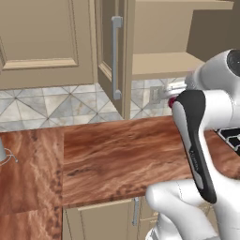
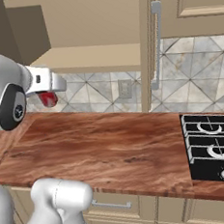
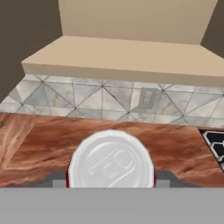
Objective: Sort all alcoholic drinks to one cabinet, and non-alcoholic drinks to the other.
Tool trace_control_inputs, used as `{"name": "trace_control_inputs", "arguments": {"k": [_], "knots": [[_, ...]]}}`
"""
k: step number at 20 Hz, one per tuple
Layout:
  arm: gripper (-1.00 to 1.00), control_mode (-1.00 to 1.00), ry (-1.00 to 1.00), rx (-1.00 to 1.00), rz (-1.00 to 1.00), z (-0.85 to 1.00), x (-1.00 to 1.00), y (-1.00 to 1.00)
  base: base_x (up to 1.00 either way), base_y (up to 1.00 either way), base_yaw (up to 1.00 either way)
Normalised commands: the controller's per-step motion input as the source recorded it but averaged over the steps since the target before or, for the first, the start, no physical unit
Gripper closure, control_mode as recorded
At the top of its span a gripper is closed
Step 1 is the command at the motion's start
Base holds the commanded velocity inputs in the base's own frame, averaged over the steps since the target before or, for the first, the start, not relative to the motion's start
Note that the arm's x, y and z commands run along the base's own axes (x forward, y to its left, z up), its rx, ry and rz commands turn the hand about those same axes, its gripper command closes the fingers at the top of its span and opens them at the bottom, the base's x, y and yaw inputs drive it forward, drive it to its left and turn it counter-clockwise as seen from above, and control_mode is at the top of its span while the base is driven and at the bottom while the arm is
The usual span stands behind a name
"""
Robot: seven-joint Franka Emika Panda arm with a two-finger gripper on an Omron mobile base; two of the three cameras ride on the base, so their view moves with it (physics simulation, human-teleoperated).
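Jaws clamped on one can (image 3: 111, 159), one finger at each side of its round body. Gripper (image 3: 111, 183) in front of the can in the hand view. Can: red wall, flat silver top with an embossed pull tab; held in the air above the counter (image 2: 112, 148), below and in front of the shelf (image 3: 127, 59) of the open cabinet (image 2: 86, 24). In the right base view, red can wall (image 2: 47, 98) showing under the white hand.

Counter: glossy reddish-brown wood grain, flat, laid in slabs with a seam visible. Backsplash (image 1: 61, 101): grey and white tiles in a triangular pattern, with one pale wall socket (image 2: 125, 88). Cabinet: light-tan wood, flat shelf, door (image 1: 115, 51) swung open, panelled, with one vertical grey bar handle (image 1: 116, 56). One further panelled door (image 1: 40, 40) to the left, closed. One black hob (image 2: 212, 148) set into the counter at the right, with two ringed burners and one knob visible. Low drawers (image 2: 113, 206) under the counter, tan, with horizontal grey handles.
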Motion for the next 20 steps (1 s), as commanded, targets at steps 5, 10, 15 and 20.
{"name": "trace_control_inputs", "arguments": {"k": [5, 10, 15, 20], "knots": [[1.0, -1.0, 0.0, 0.0, 0.12, 0.74, 0.47, 0.15, 0.0, 0.0, 0.0], [1.0, -1.0, 0.0, 0.0, 0.13, 0.3, 0.56, -0.06, 0.0, 0.0, 0.0], [1.0, -1.0, -0.06, -0.01, 0.09, -0.01, 0.62, 0.0, 0.0, 0.0, 0.0], [1.0, -1.0, -0.07, -0.03, 0.06, -0.01, 0.7, 0.0, 0.0, 0.0, 0.0]]}}
